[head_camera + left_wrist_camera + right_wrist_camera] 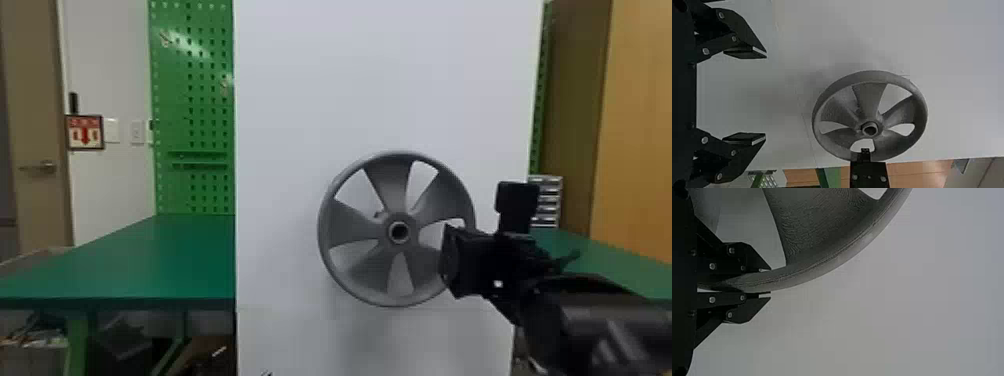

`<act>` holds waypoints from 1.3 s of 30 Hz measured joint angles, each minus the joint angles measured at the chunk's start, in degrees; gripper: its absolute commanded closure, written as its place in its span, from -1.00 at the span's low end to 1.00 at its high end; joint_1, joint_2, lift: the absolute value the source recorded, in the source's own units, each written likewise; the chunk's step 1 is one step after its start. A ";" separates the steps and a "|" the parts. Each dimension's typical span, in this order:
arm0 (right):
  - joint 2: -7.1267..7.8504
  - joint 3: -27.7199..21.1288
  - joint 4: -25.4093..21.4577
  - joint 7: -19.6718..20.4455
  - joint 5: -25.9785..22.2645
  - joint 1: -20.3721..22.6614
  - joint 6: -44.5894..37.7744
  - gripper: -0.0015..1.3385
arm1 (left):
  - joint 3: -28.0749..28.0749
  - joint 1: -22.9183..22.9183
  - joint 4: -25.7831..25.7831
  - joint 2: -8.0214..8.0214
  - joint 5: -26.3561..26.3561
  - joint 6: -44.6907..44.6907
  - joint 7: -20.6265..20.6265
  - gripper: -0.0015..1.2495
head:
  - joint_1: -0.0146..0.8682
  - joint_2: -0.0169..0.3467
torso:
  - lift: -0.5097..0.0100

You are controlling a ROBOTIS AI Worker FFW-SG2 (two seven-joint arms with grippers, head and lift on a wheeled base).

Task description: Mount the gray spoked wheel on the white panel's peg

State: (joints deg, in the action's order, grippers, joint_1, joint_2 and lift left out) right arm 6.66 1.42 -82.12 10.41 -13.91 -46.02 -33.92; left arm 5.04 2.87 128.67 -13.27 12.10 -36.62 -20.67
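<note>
Right jaws: clamped on rim of gray spoked wheel; left jaws: apart, empty; wheel: upright before white panel; step (judged): alignment; next: centre hub on peg, press panelward, release only once seated.

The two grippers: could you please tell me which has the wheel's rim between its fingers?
The right gripper: its fingers clasp the gray wheel's rim, while the left gripper stands open, nothing between its fingers.
</note>
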 measured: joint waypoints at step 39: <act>-0.15 0.61 -0.33 2.43 -2.09 1.08 3.57 -1.00 | -0.08 -0.06 0.00 0.00 0.12 0.06 -0.05 -0.19 | -0.69 -0.95 | -0.60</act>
State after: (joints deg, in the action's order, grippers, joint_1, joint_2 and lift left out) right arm 6.51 2.03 -82.45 12.83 -15.99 -44.93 -30.35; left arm 4.96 2.81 128.67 -13.27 12.22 -36.56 -20.72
